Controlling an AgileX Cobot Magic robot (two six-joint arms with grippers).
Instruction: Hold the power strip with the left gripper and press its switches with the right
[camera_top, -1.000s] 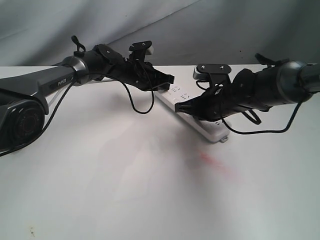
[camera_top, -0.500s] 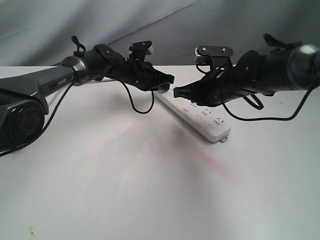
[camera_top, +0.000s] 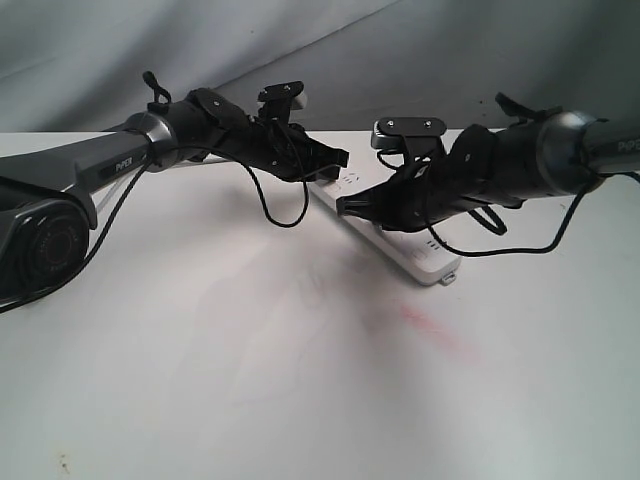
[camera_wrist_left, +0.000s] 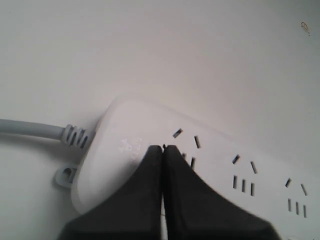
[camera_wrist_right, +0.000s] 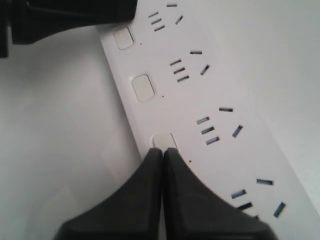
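Left gripper (camera_wrist_left: 163, 147), fingers together, rests on the power strip (camera_wrist_left: 115, 135) (cord end). Right gripper (camera_wrist_right: 163, 150), also closed, meets a switch (camera_wrist_right: 165, 139).

Exterior view: the left forearm (camera_top: 100, 160) carries the word "PIPER" in light capitals along its black housing. This is the only fully legible marking.

Exterior view: the right forearm (camera_top: 600, 140) carries light capitals at the picture's edge. They appear to begin "PIPE"; the rest is cut off by the frame.

Left wrist view: the power strip (camera_wrist_left: 125, 150) has one small faint mark on its top face, near the end where the cord enters. It is too faint and blurred to read.

Right wrist view: no characters can be read on the switches or socket faces of the power strip.
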